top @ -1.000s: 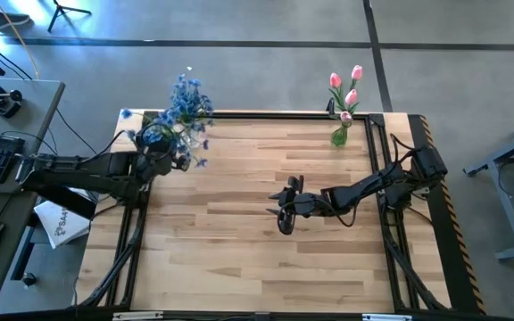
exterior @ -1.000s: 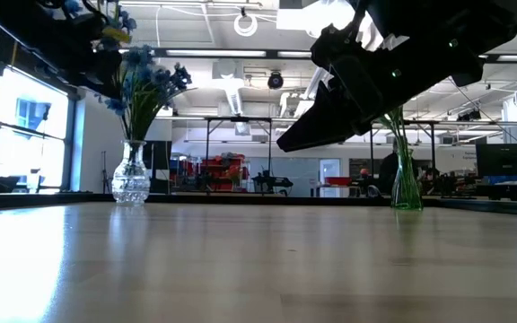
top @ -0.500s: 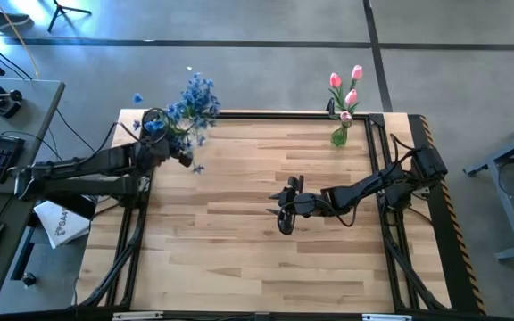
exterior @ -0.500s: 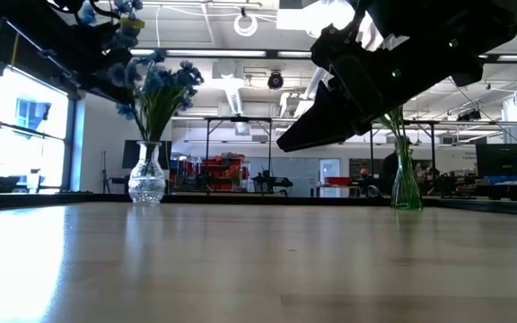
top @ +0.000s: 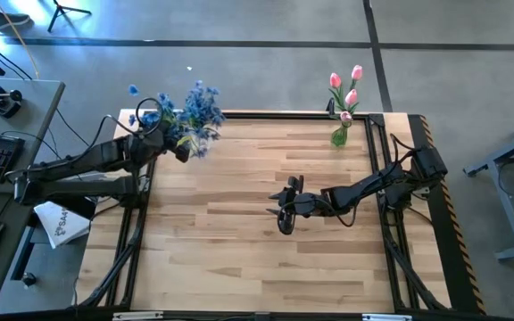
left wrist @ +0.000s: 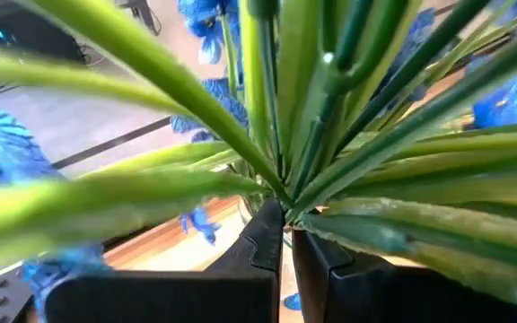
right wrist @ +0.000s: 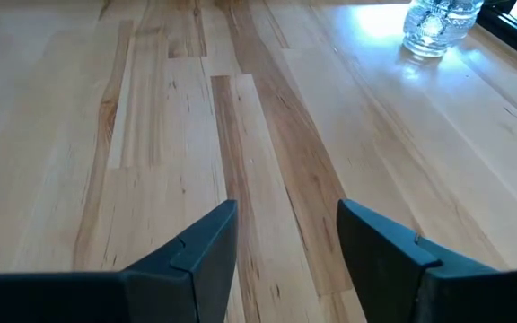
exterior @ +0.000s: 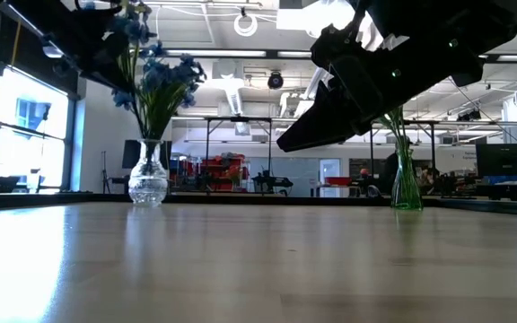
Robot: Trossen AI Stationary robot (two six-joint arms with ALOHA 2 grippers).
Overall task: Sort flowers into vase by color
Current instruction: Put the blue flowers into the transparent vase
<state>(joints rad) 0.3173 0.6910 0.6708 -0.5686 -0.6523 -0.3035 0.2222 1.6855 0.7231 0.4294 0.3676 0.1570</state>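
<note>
The left hand (left wrist: 285, 235) is at the far left corner of the wooden counter (top: 239, 232), its two dark fingers pinched shut on the green stems of the blue flowers (top: 196, 114). Seen from the left wrist, the stems fan out from the point where the fingertips meet, with blue blossoms beyond them. From above, the blue cluster sits over the counter's far edge, just beside the end of the left arm. In the low view the blue flowers (exterior: 155, 85) stand with their stems running down into a clear glass vase (exterior: 148, 184) that rests on the counter's far left side, while the dark arm reaches in from the upper left. The pink tulips (top: 344, 87) stand in a green vase (top: 339, 135) at the far edge toward the right, well apart from the blue bunch. The right hand (top: 284, 208) hangs above the middle of the counter, away from both vases, its fingers partly open and holding nothing; from its wrist only bare planks show between them, with the clear vase (right wrist: 438, 25) farther off.
</note>
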